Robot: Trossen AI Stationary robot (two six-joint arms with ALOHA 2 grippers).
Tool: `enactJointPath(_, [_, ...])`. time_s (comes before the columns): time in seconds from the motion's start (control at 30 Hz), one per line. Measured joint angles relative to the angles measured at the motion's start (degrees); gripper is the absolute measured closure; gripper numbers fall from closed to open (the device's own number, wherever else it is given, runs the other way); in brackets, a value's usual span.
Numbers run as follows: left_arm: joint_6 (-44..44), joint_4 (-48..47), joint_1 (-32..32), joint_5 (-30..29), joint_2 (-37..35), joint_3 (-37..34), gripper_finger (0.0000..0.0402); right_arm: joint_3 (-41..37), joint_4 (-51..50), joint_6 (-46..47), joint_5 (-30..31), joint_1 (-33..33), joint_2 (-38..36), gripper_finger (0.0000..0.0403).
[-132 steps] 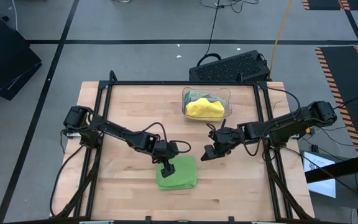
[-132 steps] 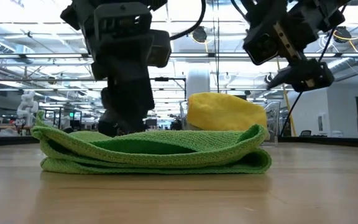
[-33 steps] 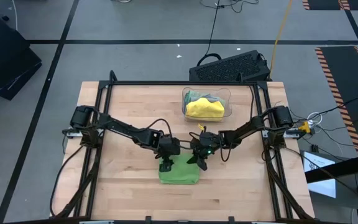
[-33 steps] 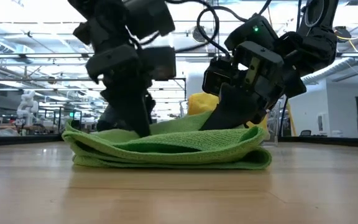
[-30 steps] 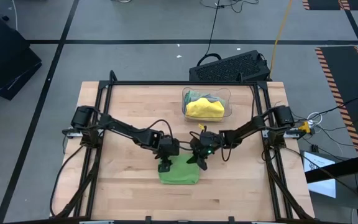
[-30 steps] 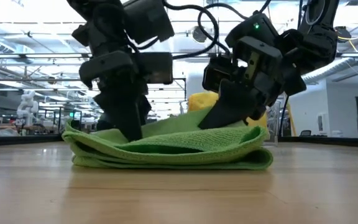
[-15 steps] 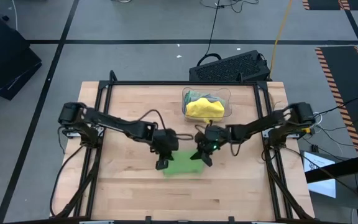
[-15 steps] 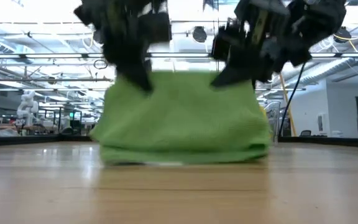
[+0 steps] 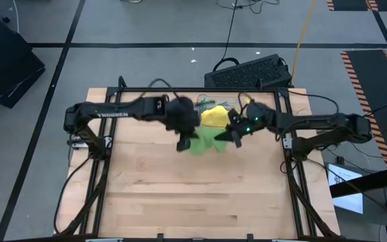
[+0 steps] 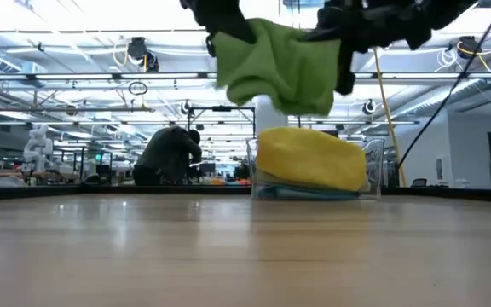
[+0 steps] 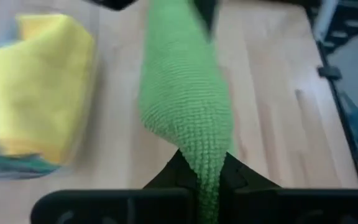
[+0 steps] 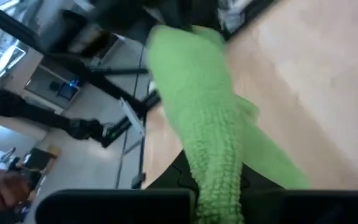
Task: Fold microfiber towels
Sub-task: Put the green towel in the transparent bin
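Left gripper is clamped tight on one end of the bright green microfibre towel; in its own wrist view the cloth runs straight out from between the pinched fingers. The towel hangs in the air between the two arms, clear of the light wooden table top, just in front of the clear plastic bin at the far edge.

Right gripper is likewise closed hard on the opposite end of the same towel.

Handling, judged: light, limp, a grippy knit. In the low view the towel sags and bunches between the two holds, so it has no stiffness of its own. Corner or edge pinches suit it; a mid-cloth hold would only bunch it further. Not fragile, and slip from a firm pinch looks unlikely.

In the bin: a folded yellow microfibre towel on top, with blue-grey and teal-green cloth showing beneath.

Room: the bin wall is close behind the hanging cloth, a likely snag. The near half of the table offers wide space. Black frame rails border both sides.
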Motion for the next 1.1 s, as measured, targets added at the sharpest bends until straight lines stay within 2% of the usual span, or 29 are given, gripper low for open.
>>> enactJointPath(0.1, [1.29, -3.09, 3.18, 0.04, -0.05, 2.22, 0.0394, 2.02, -2.96, -2.66, -1.0, -3.1, -1.85, 0.0399])
enactJointPath(0.33, [4.87, -1.13, 9.33, 1.47, 0.32, 2.72, 0.0388, 5.79, -4.1, -3.81, -3.52, -11.0, -1.08, 0.0399])
enactJointPath(0.57, [6.45, 3.88, 13.59, 4.06, 2.58, 2.73, 0.0392, 6.23, -5.67, -4.81, -13.17, -20.08, 0.1, 0.0399])
enactJointPath(0.67, [6.25, 8.05, 15.06, 5.16, 4.28, 2.75, 0.0388, 6.25, -5.52, -5.88, -16.04, -23.32, 0.87, 0.0399])
enactJointPath(0.87, [6.0, 10.59, 18.31, 7.37, 6.95, 2.68, 0.0394, 6.25, -5.75, -6.85, -22.42, -28.83, 2.48, 0.0399])
enactJointPath(1.1, [5.28, 15.95, 21.3, 13.37, 11.07, 2.68, 0.0394, 6.25, -5.86, -8.42, -29.64, -34.18, 5.64, 0.0399])
